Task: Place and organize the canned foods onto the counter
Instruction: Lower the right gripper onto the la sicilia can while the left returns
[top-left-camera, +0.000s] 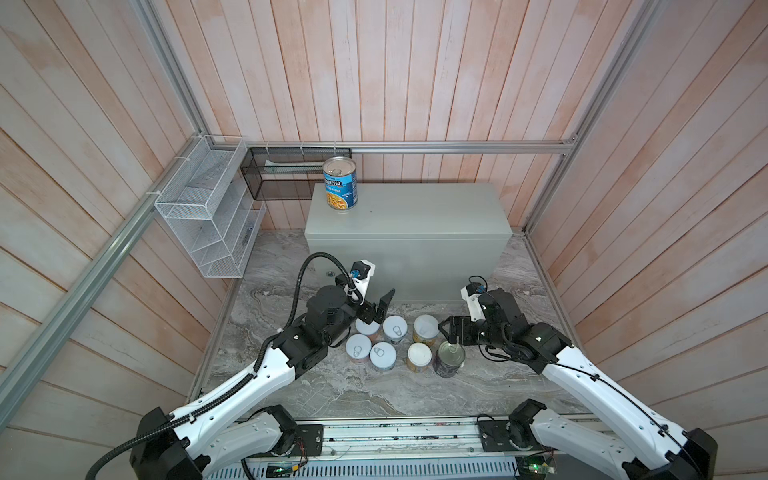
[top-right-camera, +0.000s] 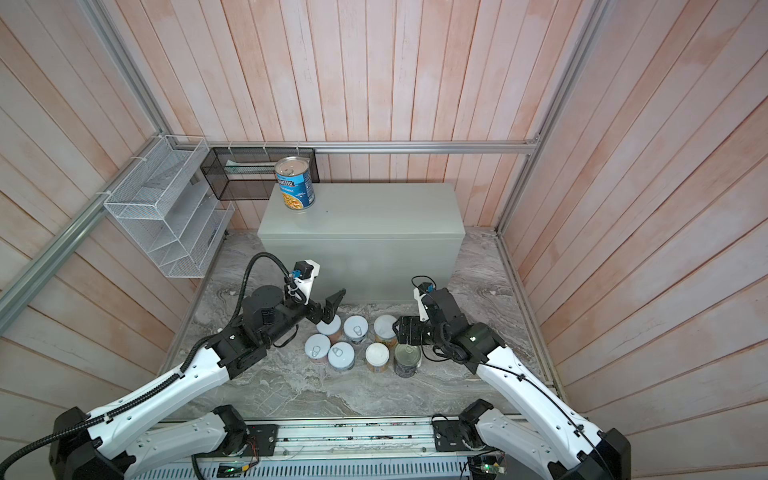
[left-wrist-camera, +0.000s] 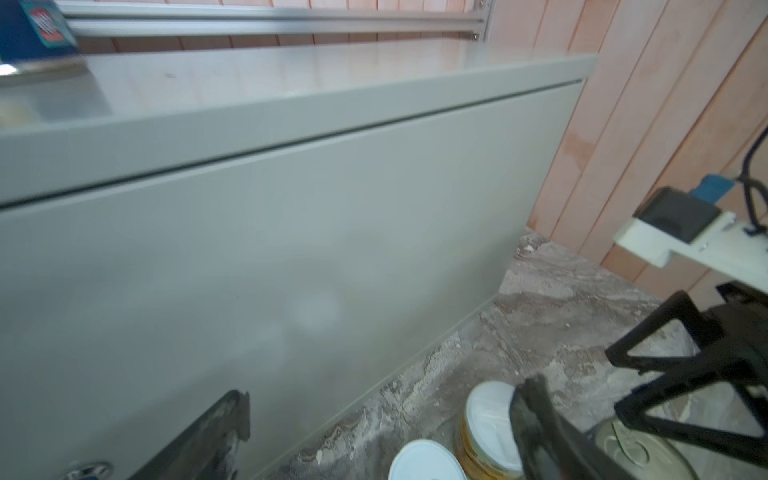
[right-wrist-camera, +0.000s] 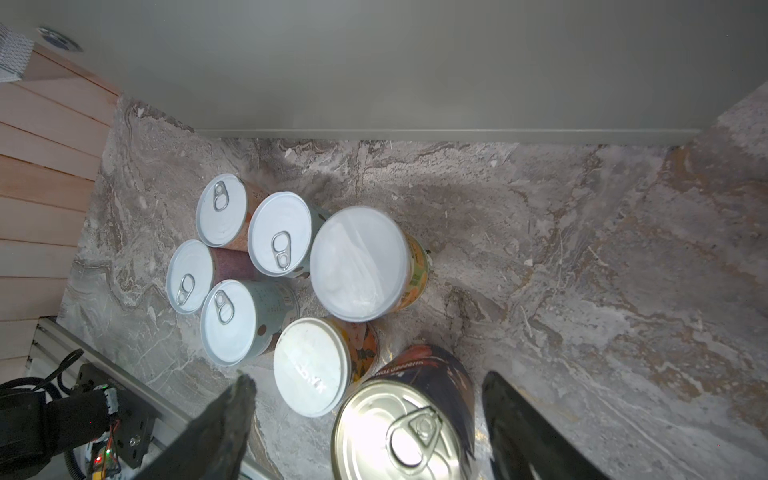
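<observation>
Now: right end effector (right-wrist-camera: 370, 380), jaws apart, is above and behind navy can (top-left-camera: 449, 359), near right, off bench (top-left-camera: 415, 216); left end effector (top-left-camera: 376, 309) wide open. Blue can (top-left-camera: 340, 185) on bench's far left. Risk: closing jaw could topple neighbouring white-lidded can (top-left-camera: 419, 356).

Bright, even light from above, faint soft shadows, strong glare flares on the lid of the navy can (right-wrist-camera: 399, 436), left wrist view smeared with motion blur, top views bow at edges

A: Left wrist view: blue can (left-wrist-camera: 29, 33) blurred, cut by the corner; lock (left-wrist-camera: 87, 471) cut by the edge
B: Right wrist view: dark can (right-wrist-camera: 407, 415) runs off the edge, lid partly out of frame
</observation>
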